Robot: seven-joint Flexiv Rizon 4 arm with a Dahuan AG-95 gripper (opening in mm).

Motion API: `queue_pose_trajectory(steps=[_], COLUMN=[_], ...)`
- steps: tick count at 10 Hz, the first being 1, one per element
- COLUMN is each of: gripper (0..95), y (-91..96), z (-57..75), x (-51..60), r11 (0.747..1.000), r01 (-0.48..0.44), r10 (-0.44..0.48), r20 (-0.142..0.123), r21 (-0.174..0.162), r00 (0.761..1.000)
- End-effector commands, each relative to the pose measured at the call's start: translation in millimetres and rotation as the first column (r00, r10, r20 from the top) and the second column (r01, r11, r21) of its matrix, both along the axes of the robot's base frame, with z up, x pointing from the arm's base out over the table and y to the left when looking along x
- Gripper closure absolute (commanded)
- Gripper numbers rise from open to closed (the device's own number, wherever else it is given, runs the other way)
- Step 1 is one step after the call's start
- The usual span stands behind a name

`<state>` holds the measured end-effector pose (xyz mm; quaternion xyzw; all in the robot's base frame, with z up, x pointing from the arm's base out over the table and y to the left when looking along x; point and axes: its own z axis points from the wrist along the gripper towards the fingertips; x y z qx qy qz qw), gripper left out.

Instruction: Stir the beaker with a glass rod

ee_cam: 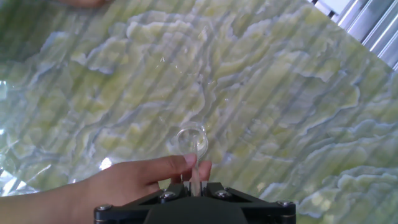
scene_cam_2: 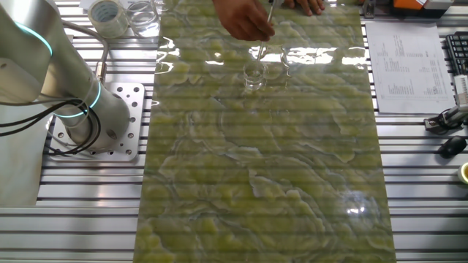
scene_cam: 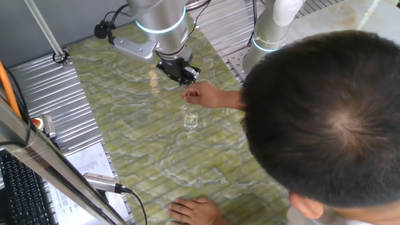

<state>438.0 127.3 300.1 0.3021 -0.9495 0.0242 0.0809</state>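
Centrally in the hand view, the beaker (ee_cam: 190,140) stands on the counter (ee_cam: 280,112), with the rod (ee_cam: 196,171) slanting into it. A person's hand (ee_cam: 118,183) pinches the rod just below the tool (scene_cam: 183,74), whose grip state I cannot tell.

The black two-finger gripper (scene_cam: 185,77) is held pointing down, jaw state undetermined. A person's bare hand (scene_cam: 203,95) is positioned directly beside its fingertips.

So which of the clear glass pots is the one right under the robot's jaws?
The small beaker alone on the green marbled mat, under the person's hand. The wider glass vessel sits off the mat beside the tape roll.
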Motion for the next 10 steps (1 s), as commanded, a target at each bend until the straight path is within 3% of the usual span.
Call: queue_pose_trajectory(steps=[1, 3, 7, 10], gripper=[95.0, 95.0, 95.0, 95.0], y=[0.2, 0.5, 0.2, -0.1], z=[0.2, 0.1, -1.2, -1.9], x=[0.7, 0.7, 1.5, 1.8], r11=[1.000, 0.999, 1.000, 1.000], r01=[0.005, 0.026, 0.019, -0.004], r10=[-0.005, -0.026, -0.018, 0.004], r20=[0.003, 0.000, -0.066, -0.058], r21=[0.010, 0.024, 0.015, 0.006], r00=[1.000, 1.000, 0.998, 0.998])
